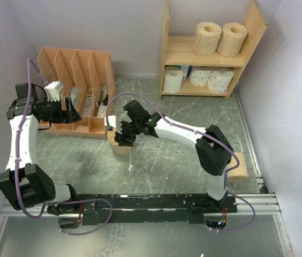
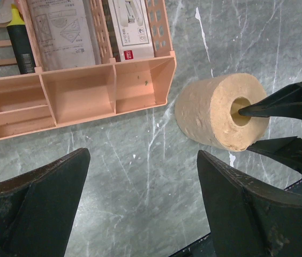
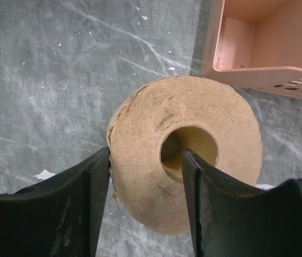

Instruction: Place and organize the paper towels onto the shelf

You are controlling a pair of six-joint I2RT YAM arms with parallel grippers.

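Observation:
A tan-brown paper towel roll [image 1: 120, 146] stands on end on the table by the orange organizer's front corner; it also shows in the right wrist view [image 3: 220, 123] and the left wrist view [image 2: 210, 110]. My right gripper [image 1: 125, 134] [image 3: 145, 152] is closing on its wall, one finger inside the core and one outside. The wooden shelf [image 1: 180, 51] at the back right holds two tan rolls [image 1: 219, 38] on its upper tier and three white rolls [image 1: 201, 76] on its lower tier. Another tan roll [image 1: 240, 166] lies by the right arm's base. My left gripper [image 1: 72, 113] [image 2: 140, 203] is open and empty above the table.
The orange-pink file organizer [image 1: 76, 69] [image 2: 76, 91] stands at the back left, holding boxes and papers, close to the roll at my right gripper. Walls close in the left and right sides. A black rail [image 1: 156, 202] runs along the near edge.

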